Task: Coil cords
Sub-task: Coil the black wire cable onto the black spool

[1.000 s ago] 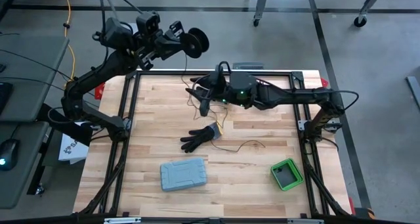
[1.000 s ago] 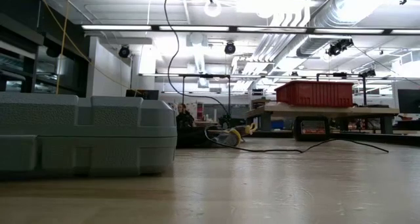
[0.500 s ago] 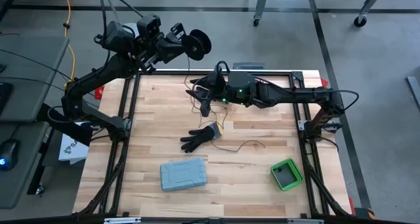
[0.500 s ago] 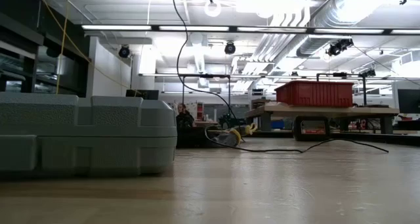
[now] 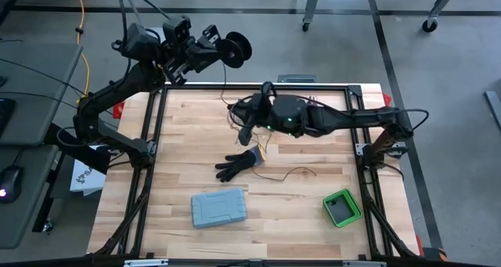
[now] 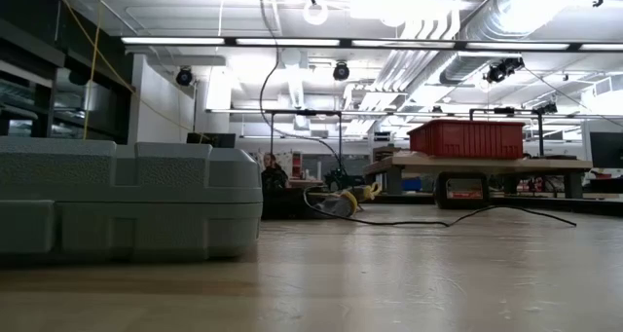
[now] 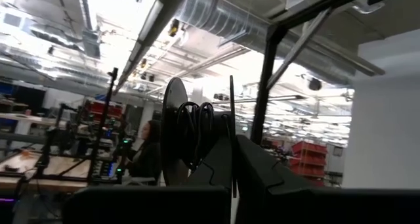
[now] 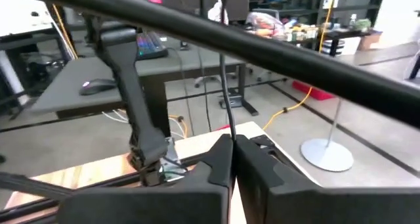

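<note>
The cord is a thin dark wire. Part of it is wound on a black spool [image 5: 236, 48] held high beyond the table's far left corner by my left gripper [image 5: 221, 51], which is shut on the spool. From there the cord [image 6: 265, 50] drops to my right gripper [image 5: 244, 131], which is shut on it above the table's far middle. Past those fingers the cord runs down beside a black glove [image 5: 236, 164], and its loose squiggly end [image 5: 297, 172] lies on the wood. My left gripper pinches one thin flange of the spool [image 7: 231, 119] between its two fingers, at the flange's edge. The spool is lifted clear, its axis about level, with cord turns [image 7: 197, 129] on its core. My right gripper pinches the cord [image 8: 224, 99] between its two shut fingers, which point about level toward the table's left and lie across it. The strand rises from the fingers toward the spool.
A grey plastic case [image 5: 219, 208] lies near the front edge left of centre and fills the left of the low view [image 6: 127, 201]. A green box [image 5: 341, 207] sits at the front right. Black frame rails [image 5: 156, 142] border the table.
My right gripper has shut on the cord and shifted slightly toward the table's near edge. The hanging stretch of cord has swung a little sideways in the low view. The spool and my left gripper have stayed in place.
</note>
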`<state>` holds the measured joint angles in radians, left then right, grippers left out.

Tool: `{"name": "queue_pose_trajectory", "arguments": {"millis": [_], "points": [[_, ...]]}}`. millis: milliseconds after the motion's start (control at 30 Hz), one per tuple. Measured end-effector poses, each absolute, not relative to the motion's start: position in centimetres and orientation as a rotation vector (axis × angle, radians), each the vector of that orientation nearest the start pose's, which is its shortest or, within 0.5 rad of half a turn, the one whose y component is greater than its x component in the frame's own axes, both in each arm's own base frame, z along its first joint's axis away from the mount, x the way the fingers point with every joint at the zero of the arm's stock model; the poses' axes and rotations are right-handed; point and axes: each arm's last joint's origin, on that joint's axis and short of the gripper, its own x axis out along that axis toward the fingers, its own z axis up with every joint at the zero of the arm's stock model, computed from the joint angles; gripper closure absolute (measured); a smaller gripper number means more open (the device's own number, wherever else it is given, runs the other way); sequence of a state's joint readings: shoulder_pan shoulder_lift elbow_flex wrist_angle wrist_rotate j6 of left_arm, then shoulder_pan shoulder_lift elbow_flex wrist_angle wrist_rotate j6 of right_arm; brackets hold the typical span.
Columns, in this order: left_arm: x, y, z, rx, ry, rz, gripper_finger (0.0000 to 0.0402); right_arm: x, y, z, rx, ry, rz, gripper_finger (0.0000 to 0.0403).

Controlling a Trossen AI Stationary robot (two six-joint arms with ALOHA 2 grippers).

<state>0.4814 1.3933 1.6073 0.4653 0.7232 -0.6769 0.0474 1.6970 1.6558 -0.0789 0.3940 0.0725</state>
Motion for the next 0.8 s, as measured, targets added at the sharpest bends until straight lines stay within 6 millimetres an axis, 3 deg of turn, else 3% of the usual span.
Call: {"name": "queue_pose_trajectory", "arguments": {"millis": [167, 400, 633, 800], "points": [[24.2, 12.0, 52.8, -0.287, -0.411, -0.348, 0.0402, 37.5, 1.8, 42.0, 0.041, 0.104, -0.336, 0.0401], [22.6, 13.5, 51.0, -0.368, -0.171, -0.226, 0.0401, 33.5, 2.8, 45.4, 0.031, 0.046, -0.325, 0.0402], [21.1, 12.8, 49.9, -0.382, -0.025, -0.175, 0.0402, 30.6, 2.4, 47.5, -0.011, 0.01, -0.357, 0.0402], [20.2, 12.1, 50.1, -0.393, -0.013, -0.188, 0.0401, 29.8, 1.8, 47.7, -0.041, 0.039, -0.391, 0.0402]]}}
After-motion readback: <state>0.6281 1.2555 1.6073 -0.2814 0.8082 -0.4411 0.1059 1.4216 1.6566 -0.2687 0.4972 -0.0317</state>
